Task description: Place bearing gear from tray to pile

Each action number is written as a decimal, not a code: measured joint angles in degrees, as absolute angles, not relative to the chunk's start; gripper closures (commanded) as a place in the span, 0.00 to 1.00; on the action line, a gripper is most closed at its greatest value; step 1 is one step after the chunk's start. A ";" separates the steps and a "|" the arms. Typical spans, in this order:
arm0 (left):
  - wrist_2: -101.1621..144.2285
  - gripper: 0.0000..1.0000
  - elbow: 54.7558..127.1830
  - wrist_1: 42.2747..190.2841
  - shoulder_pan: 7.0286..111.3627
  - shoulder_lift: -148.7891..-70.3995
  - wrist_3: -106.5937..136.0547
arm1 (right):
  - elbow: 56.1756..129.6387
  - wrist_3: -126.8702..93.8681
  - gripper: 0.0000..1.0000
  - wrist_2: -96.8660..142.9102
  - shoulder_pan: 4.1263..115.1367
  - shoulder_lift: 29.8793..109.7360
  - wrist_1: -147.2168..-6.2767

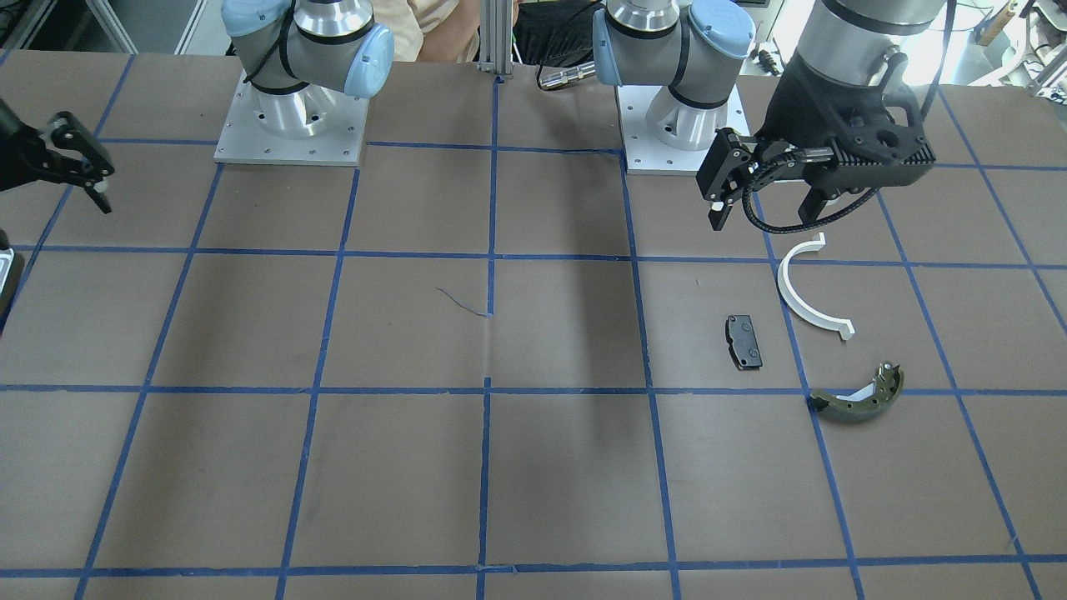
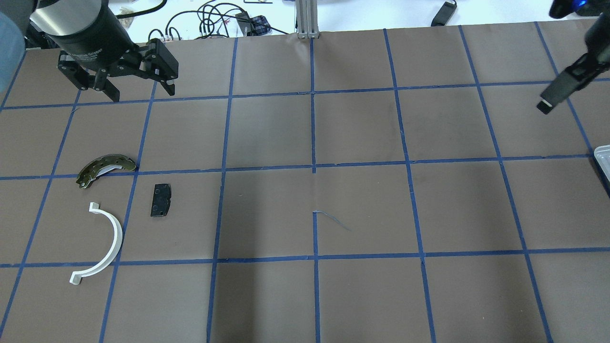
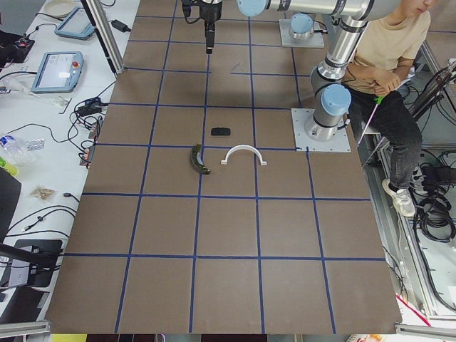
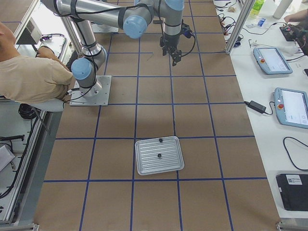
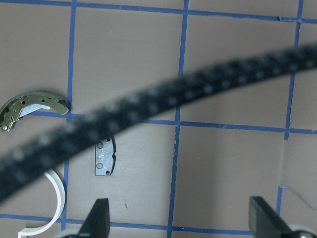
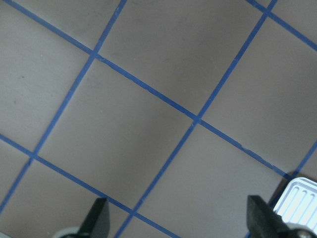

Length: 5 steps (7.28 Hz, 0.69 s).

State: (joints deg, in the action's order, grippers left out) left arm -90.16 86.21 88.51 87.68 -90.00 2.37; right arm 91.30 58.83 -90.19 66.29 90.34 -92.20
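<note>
Olive-green brake shoe (image 1: pixel 844 410) lies nearest the front-facing camera. The black pad (image 1: pixel 743 342) and the white half-ring (image 1: pixel 783 283) lie just behind it, and these three make the pile on the brown gridded table (image 1: pixel 417 467). Over the half-ring's far end hangs the left gripper (image 1: pixel 761 222), its jaws spread wide and empty. The right gripper (image 1: pixel 100 196) shows edge-on at that view's left border.

From overhead the pile sits in the left half. A sliver of the tray (image 2: pixel 603 157) shows at the right edge, well apart from the pile.

The exterior left view shows the three parts near one another, none touching.

The exterior right view shows the whole tray. One bearing gear (image 4: pixel 158 156) lies near its middle and another bearing gear (image 4: pixel 160 140) lies at its far rim. The right gripper hangs well beyond the tray.

On the left wrist camera a blurred black cable (image 5: pixel 158 104) crosses the picture. The fingers (image 5: pixel 99 218) stand wide apart with nothing between them, and the pile is on the table below.

On the right wrist camera the fingers (image 6: pixel 96 218) are likewise wide apart over bare table, and a corner of the tray shows at the lower right.
</note>
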 measured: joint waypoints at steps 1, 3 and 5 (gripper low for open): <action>-90.12 0.00 86.25 88.51 87.68 -90.00 2.37 | 91.35 68.91 0.05 -90.11 61.48 89.05 -92.62; -90.10 0.00 86.32 88.51 87.68 -89.97 2.37 | 91.40 87.56 0.11 -89.90 52.89 83.93 -97.21; -90.13 0.00 86.38 88.57 87.71 -89.98 2.37 | 91.43 104.11 0.19 -89.86 47.54 77.66 -105.77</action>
